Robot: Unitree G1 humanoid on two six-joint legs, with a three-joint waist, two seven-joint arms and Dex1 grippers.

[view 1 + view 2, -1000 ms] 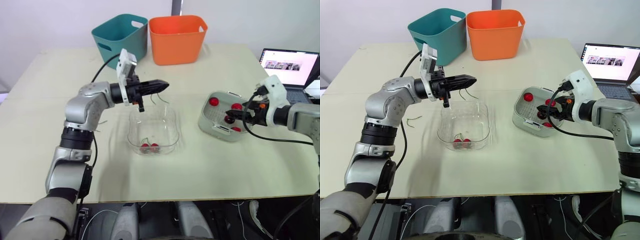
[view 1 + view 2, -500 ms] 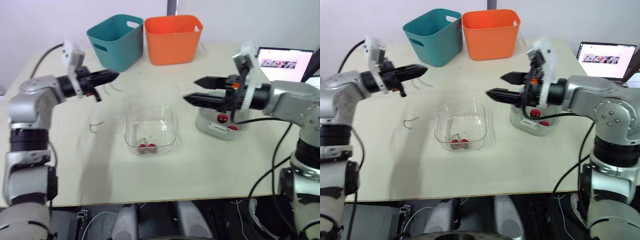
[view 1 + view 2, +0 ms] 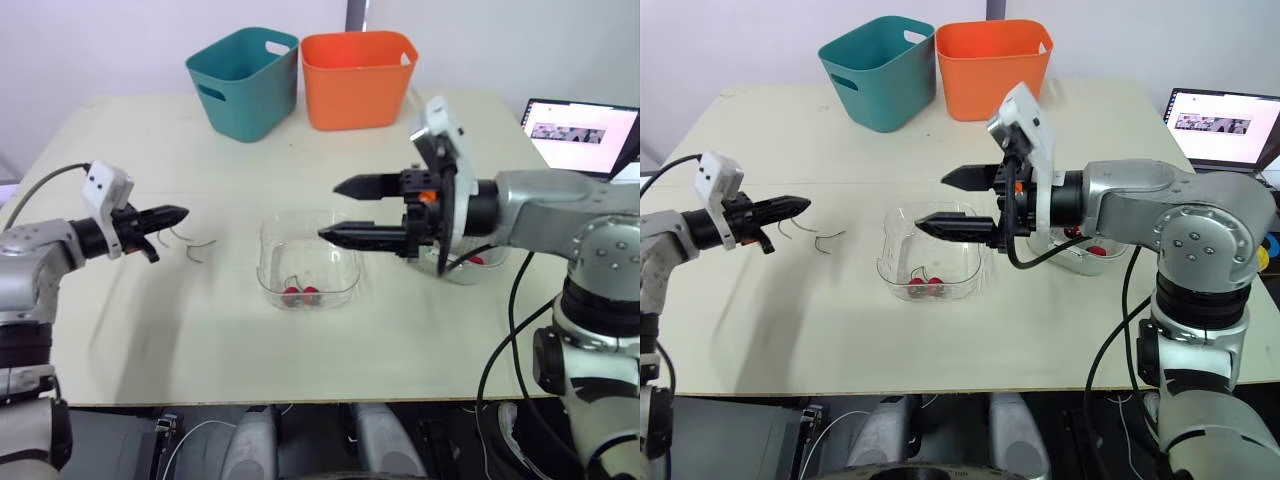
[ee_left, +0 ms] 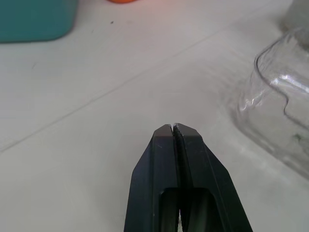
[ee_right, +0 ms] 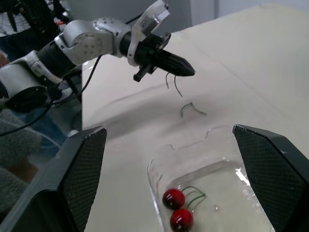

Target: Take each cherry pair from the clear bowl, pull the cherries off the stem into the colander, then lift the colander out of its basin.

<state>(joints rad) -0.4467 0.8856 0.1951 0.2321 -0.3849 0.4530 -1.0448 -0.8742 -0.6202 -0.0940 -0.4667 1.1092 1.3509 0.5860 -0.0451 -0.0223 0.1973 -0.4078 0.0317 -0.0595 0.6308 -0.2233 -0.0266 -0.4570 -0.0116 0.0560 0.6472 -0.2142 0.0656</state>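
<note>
The clear bowl (image 3: 268,262) sits mid-table with one cherry pair (image 3: 297,295) on its stem at the near side, also visible in the right wrist view as cherry pair (image 5: 176,210). My right gripper (image 3: 348,210) hovers wide open high above the bowl, its fingers (image 5: 87,164) empty. The colander (image 3: 1080,255) in its basin lies behind my right forearm, mostly hidden, with red cherries showing inside. My left gripper (image 3: 175,213) is shut, low over the table to the left of the bowl. A bare stem (image 3: 182,236) hangs from its tip.
A second green stem (image 3: 200,243) lies on the table between the left gripper and the bowl. A teal bin (image 3: 243,68) and an orange bin (image 3: 357,75) stand at the back. An open laptop (image 3: 582,135) is at the right edge.
My left arm has swung away from the bowl to the left and dropped low over the table. My right gripper has left the colander and moved over the clear bowl.
</note>
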